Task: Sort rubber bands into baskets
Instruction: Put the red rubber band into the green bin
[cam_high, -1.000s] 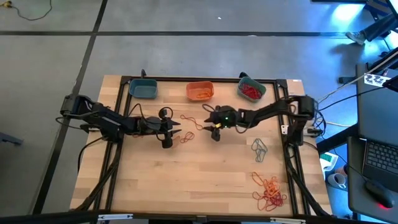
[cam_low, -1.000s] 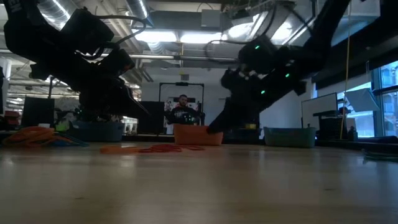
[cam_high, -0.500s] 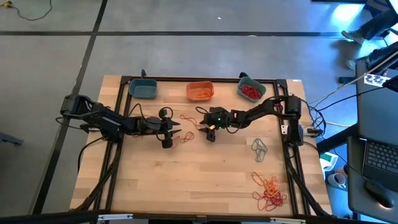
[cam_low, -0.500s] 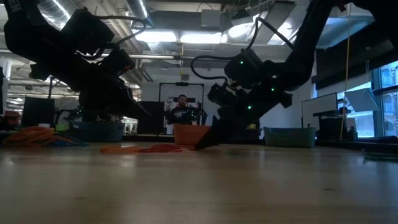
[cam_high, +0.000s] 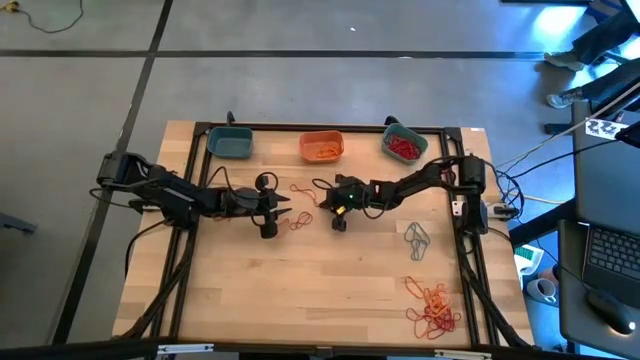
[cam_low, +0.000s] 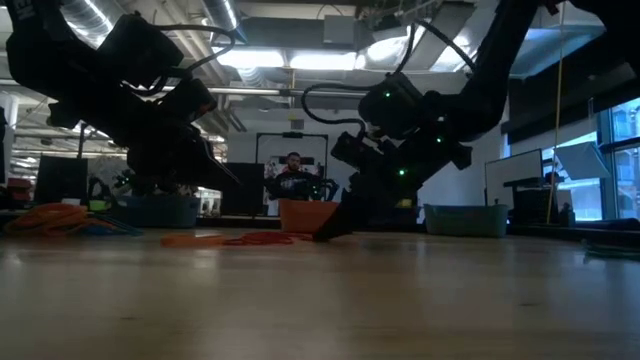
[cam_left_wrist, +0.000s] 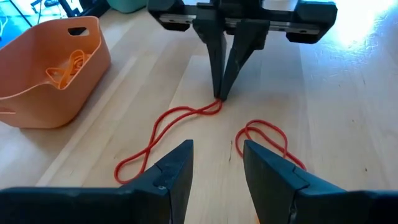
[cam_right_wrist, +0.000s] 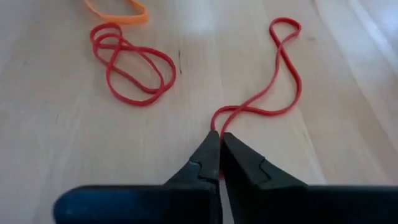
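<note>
Red rubber band (cam_right_wrist: 258, 93) pinched at one end by right hand (cam_right_wrist: 219, 151), fingertips pressed together on surface (cam_high: 300, 290), near side of orange basket (cam_high: 321, 146). Remainder of that band lying flat and slack, stretched away from the fingertips. Second red band (cam_right_wrist: 130, 62) coiled just beside it, untouched; one orange band (cam_right_wrist: 118, 9) beyond that. Left hand (cam_left_wrist: 217, 163) poised low over the surface, facing the right hand across the two red bands, fingers spread with nothing between them. Progress, judged from contents: orange basket already holding orange bands; teal basket (cam_high: 403, 143) to the right of the orange basket holding red bands; teal basket (cam_high: 230, 143) to the left of the orange basket with contents not discernible. Remaining work: grey-teal bands (cam_high: 417, 240) lying well clear of the orange basket toward the right arm's side, and a tangled orange-and-red pile (cam_high: 434, 308) farther out again, at the near right corner. Sorting therefore started but far from complete; pinched red band not yet lifted clear of the surface.
</note>
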